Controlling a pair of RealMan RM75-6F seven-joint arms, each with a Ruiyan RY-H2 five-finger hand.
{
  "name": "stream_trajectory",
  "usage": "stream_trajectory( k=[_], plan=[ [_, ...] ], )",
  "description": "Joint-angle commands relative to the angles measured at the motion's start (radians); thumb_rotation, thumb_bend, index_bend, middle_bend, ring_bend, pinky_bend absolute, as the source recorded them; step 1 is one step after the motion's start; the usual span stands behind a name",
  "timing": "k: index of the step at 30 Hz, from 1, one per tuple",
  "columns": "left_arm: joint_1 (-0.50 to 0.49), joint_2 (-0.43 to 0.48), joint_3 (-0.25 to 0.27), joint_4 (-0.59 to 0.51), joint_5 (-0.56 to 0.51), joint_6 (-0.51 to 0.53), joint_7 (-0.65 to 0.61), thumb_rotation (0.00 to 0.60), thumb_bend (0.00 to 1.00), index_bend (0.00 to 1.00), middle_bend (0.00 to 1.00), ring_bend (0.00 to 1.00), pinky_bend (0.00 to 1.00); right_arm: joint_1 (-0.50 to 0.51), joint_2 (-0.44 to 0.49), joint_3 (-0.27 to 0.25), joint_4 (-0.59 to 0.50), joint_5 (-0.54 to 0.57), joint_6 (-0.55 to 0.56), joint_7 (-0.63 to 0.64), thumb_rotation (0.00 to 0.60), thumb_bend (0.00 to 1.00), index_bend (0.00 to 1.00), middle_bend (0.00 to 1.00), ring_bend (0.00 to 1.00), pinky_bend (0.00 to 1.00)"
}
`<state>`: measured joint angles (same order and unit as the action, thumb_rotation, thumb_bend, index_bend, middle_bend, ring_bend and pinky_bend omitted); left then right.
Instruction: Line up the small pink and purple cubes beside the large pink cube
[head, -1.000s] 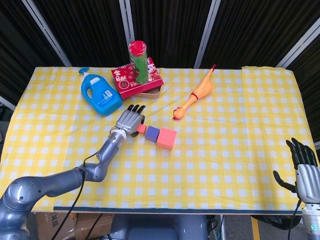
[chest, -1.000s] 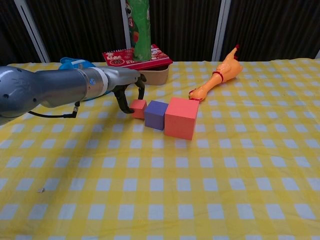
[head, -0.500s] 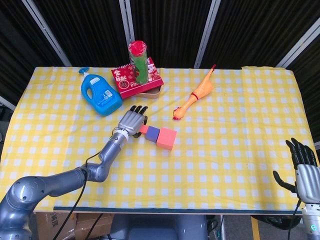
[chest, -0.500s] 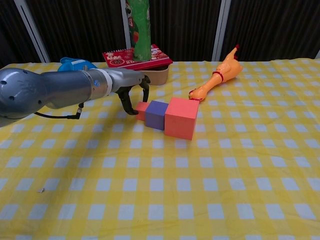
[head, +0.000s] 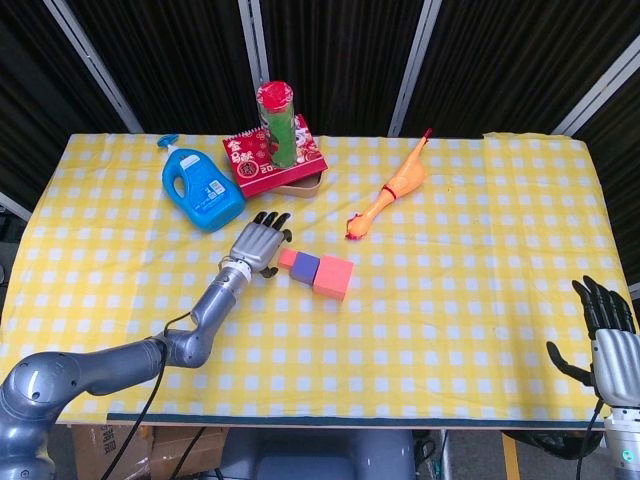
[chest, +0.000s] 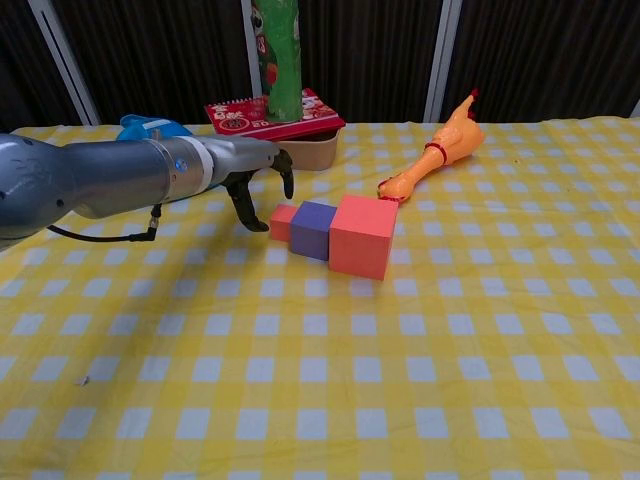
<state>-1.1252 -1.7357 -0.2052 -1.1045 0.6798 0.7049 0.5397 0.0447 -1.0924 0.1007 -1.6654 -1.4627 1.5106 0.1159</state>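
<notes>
The head view takes in the whole yellow checked tablecloth (head: 450, 300) and both hands. The right hand (head: 606, 335) shows only there, at the lower right corner over the table's near corner, fingers spread and pointing forward, holding nothing, its wrist cut off by the frame. The chest view leaves that hand out entirely but gives a closer, side-on look at the cubes.

In the chest view the small pink cube (chest: 284, 222), the purple cube (chest: 313, 229) and the large pink cube (chest: 363, 235) sit in one row, each touching the next, near the table's middle. The left hand (chest: 258, 180) hovers just to the left of the small pink cube, fingers curved downward and apart, holding nothing; a narrow gap between fingertips and cube is visible here. From the head view that gap is hard to judge.

The blue detergent bottle (head: 201, 187) is plain in the head view but mostly hidden behind the left arm in the chest view. The green canister (chest: 279, 58), standing on a red tin (chest: 290, 125), loses its top to the chest frame. A rubber chicken (chest: 438, 155) lies behind the cubes.
</notes>
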Motion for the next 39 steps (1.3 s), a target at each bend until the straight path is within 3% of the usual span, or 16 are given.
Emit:
stream_trajectory(
  k=[1,16,39],
  plan=[
    [0.028,0.061,0.018,-0.074,-0.017,0.036,0.018,0.6,0.31,0.24,0.0,0.0,0.05,0.0,0.0,0.0,0.0,-0.002,0.001,-0.002,0.6,0.37,0.0,0.0,0.0,0.04],
    [0.038,0.162,0.092,-0.219,-0.113,0.059,0.108,0.6,0.42,0.24,0.0,0.0,0.05,-0.001,-0.005,-0.001,0.0,-0.006,0.007,-0.007,0.6,0.37,0.0,0.0,0.0,0.04],
    [-0.024,0.056,0.09,-0.145,-0.165,0.057,0.146,0.6,0.42,0.24,0.0,0.0,0.05,-0.001,-0.001,-0.001,0.0,-0.006,0.003,0.003,0.6,0.37,0.0,0.0,0.0,0.04]
  ],
)
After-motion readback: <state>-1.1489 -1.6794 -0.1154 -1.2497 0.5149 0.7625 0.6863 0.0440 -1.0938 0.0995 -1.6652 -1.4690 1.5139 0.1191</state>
